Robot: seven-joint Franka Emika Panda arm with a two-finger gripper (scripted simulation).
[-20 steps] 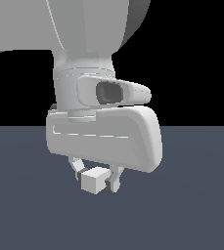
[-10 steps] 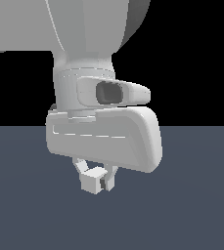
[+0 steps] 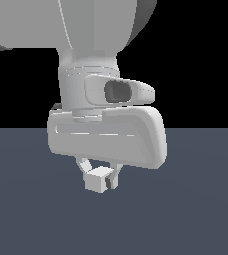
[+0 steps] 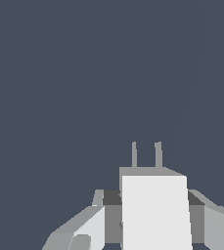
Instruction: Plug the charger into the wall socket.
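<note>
Bare grey floor (image 4: 84, 73) beyond the charger (image 4: 155, 210) — unobstructed.

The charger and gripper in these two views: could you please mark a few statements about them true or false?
1. The charger sits between the fingers of the gripper. True.
2. The wall socket appears in the wrist view. False: only the charger, the fingers and plain dark floor show there.
3. Two thin prongs stick out of the charger. True.
4. The charger lies loose on the floor. False: the gripper holds it.
</note>
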